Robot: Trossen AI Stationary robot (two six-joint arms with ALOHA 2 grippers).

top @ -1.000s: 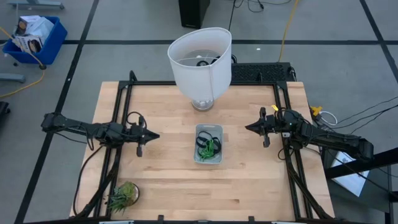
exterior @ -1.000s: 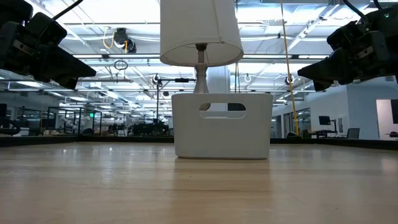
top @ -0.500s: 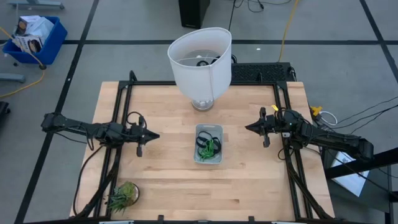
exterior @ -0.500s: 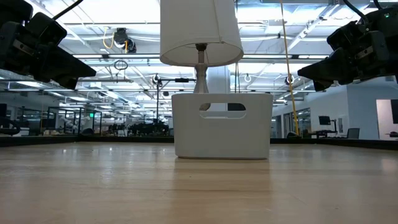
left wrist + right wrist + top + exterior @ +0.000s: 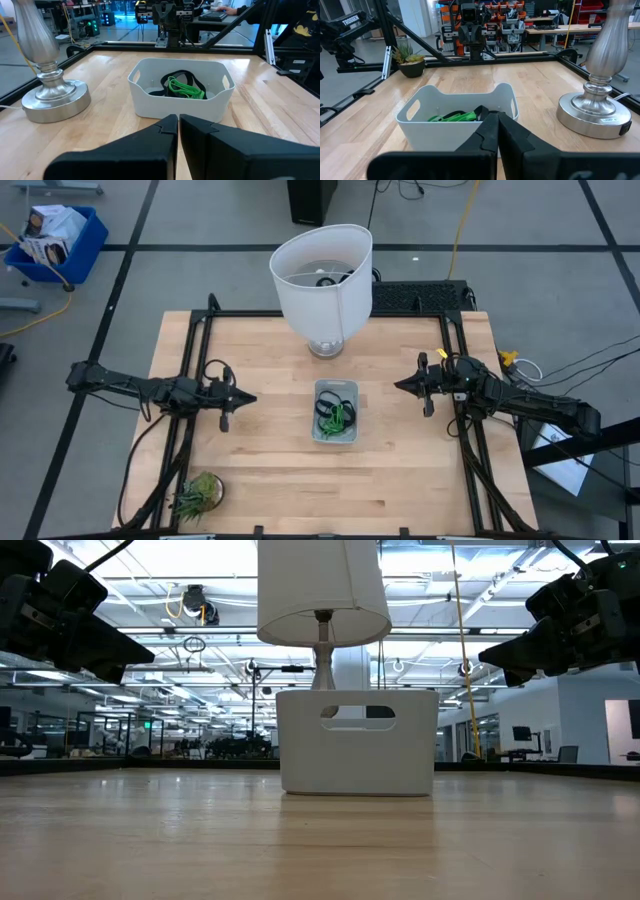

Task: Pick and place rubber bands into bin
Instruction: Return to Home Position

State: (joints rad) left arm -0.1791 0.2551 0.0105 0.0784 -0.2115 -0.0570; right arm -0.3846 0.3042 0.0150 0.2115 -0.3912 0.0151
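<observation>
The bin [image 5: 335, 411] stands on the table's middle, a small pale tray with low walls; it also shows in the low view [image 5: 357, 740]. Light-green and dark rubber bands [image 5: 182, 85] lie inside it, resting on its floor; they also show in the right wrist view [image 5: 454, 117]. My left gripper [image 5: 250, 397] is shut and empty, held above the table to the bin's left. My right gripper [image 5: 398, 385] is shut and empty, held above the table to the bin's right. Both point toward the bin.
A lamp with a white shade [image 5: 321, 272] stands on a metal base [image 5: 48, 98] beyond the bin. A small spiky green plant [image 5: 197, 493] sits at the near left corner. Black frame rails [image 5: 190, 350] run along the table's left and right sides.
</observation>
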